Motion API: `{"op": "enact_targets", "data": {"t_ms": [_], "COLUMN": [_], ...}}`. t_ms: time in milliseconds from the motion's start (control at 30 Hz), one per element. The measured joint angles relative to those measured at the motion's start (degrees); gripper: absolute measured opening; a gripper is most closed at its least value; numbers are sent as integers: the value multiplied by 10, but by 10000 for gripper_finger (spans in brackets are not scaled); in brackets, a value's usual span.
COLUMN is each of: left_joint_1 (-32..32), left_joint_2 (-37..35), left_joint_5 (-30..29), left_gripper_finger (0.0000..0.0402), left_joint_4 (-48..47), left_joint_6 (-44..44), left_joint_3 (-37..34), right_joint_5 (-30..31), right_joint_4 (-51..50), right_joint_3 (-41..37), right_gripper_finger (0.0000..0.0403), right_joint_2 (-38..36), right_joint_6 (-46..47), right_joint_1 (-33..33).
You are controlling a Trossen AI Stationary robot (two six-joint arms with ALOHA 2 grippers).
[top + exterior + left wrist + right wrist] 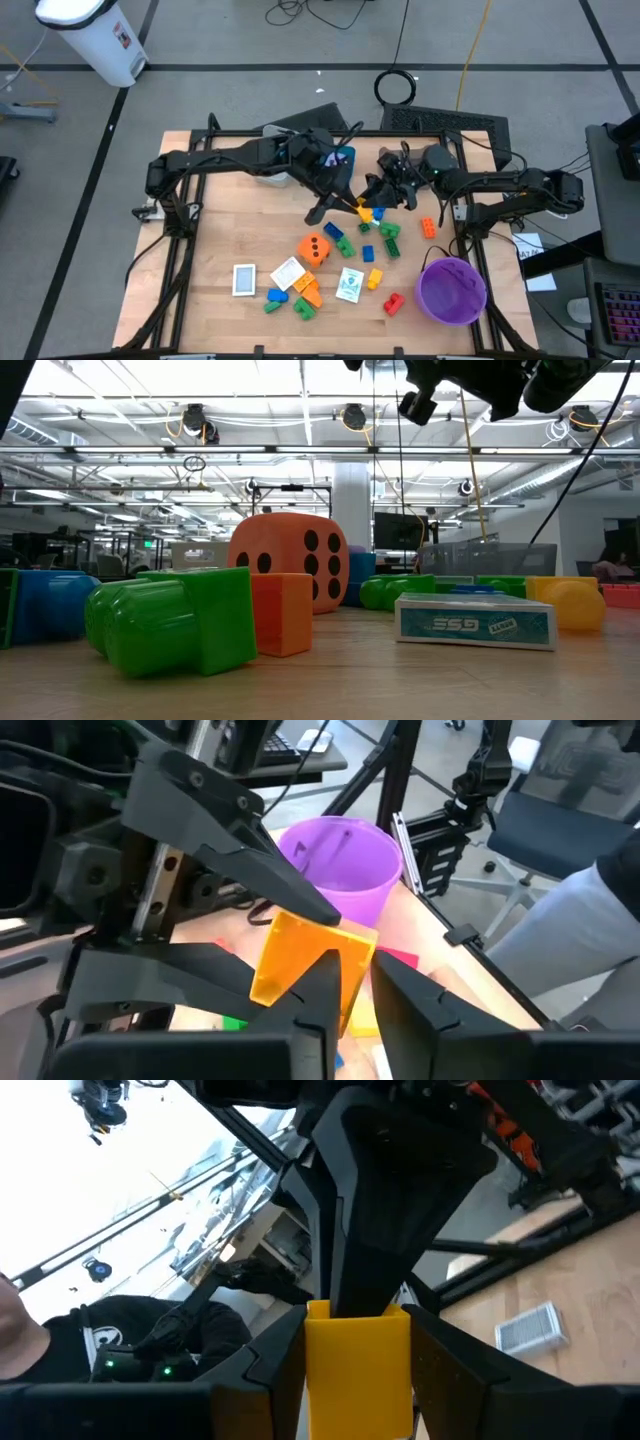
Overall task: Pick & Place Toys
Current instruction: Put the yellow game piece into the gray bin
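Toys lie scattered over the near half of the tabletop (215,220), and 1 of them, a yellow brick (357,1362), is held above its middle between both tools. Going down in size: the purple bowl (452,290) stands by the near right corner. The orange die (315,249) sits near the centre, with 3 white cards (244,280) toward the near edge. Small green, blue, orange, red and yellow bricks (385,232) lie around them. The left tool (338,203) reaches in from the far left, its fingers closed onto the yellow brick. The right tool (385,190) comes from the right, its 2 fingers clamping the same brick on both sides.
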Motion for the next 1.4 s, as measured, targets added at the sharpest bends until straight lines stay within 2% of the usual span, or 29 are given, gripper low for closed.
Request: {"op": "enact_targets", "data": {"t_ms": [167, 367, 600, 800, 967, 1100, 1400], "left_joint_1": [3, 12, 12, 27, 51, 75, 132], "left_joint_2": [0, -4, -5, -32, -80, -131, -218], "left_joint_5": [6, 43, 86, 87, 79, 27, -190], "left_gripper_finger": [42, 7, 5, 5, 8, 4, 7], "left_joint_4": [1, 16, 29, 14, -16, -81, -307], "left_joint_6": [2, -25, -52, -63, -64, -47, 11], "left_joint_3": [0, 0, 0, -1, -1, -1, 0], "right_joint_5": [4, 9, 2, -27, -38, -32, 57], "right_joint_4": [7, 19, 35, 119, 170, 180, 168], "right_joint_3": [0, 1, 1, 1, 1, 1, 1], "right_gripper_finger": [145, 159, 186, 213, 224, 221, 216], "right_joint_2": [0, 0, 0, 0, -3, -2, -2], "right_joint_6": [1, 12, 73, 124, 144, 144, 113], "right_joint_1": [0, -2, -27, -75, -127, -164, -177]}}
